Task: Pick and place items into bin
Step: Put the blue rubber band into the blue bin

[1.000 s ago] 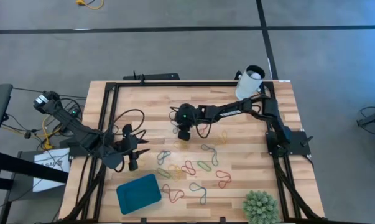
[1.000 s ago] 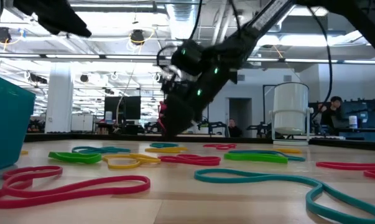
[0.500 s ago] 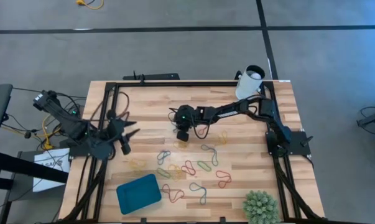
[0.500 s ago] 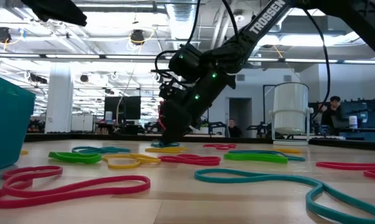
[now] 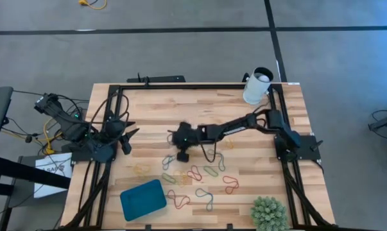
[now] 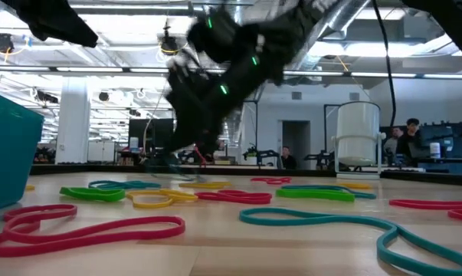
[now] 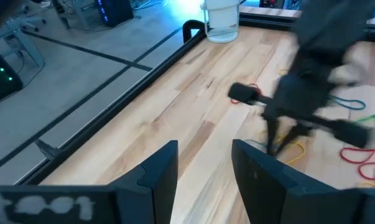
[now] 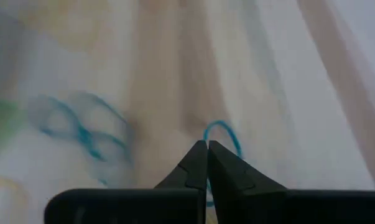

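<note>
The right gripper [image 5: 182, 156] sits near the centre of the high view, above the scattered bands [image 5: 199, 174], its arm reaching in from the right edge of the table [image 5: 154, 109]. In the right wrist view its fingers [image 8: 199, 163] are pressed together on a blue band [image 8: 223, 134], whose loop shows just past the tips. The left gripper [image 5: 126, 138] waits at centre left of the high view with its fingers [image 7: 159, 168] held apart, gripping nothing. The teal bin [image 5: 143, 199] lies at lower left of centre, apart from both grippers. A white cup [image 5: 258, 86] stands at upper right and a green plant [image 5: 269, 213] at lower right. Little writing can be read.
</note>
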Motion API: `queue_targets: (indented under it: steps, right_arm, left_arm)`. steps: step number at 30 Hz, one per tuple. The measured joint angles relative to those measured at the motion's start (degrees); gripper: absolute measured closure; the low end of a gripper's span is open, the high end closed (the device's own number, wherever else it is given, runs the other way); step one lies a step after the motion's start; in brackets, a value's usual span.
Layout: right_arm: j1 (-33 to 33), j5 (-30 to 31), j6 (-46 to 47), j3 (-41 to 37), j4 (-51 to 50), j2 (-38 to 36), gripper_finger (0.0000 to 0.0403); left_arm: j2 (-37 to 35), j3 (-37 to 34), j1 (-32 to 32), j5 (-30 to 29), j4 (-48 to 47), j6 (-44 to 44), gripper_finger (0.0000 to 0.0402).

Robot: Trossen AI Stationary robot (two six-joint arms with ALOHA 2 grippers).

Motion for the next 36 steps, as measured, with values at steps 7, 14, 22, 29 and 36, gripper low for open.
queue_targets:
  steps: [7, 14, 22, 29, 36]
  right_arm:
    - [7.5, -0.9, -1.9, 8.1, 5.1, 0.9, 0.0402]
    - [13.8, -5.0, -2.3, 10.8, 14.7, 0.7, 0.0402]
    - [18.9, -4.7, -3.5, 12.5, 14.6, 0.7, 0.0403]
    - [20.2, -5.2, -2.4, 12.6, 14.9, 4.6, 0.0403]
    - [20.0, -5.9, 2.1, 13.9, 19.8, 11.8, 0.0403]
  left_arm:
    - [0.3, -0.5, 0.0, -0.1, 0.1, -1.0, 0.026]
    - [0.3, -0.5, 0.0, -5.9, 0.1, -1.6, 0.026]
    - [0.3, -0.5, 0.0, -6.4, 0.1, -3.8, 0.026]
    - [0.3, -0.5, 0.0, -6.2, 0.1, -5.0, 0.026]
    - [0.4, -0.5, 0.0, -2.8, 0.1, -6.8, 0.026]
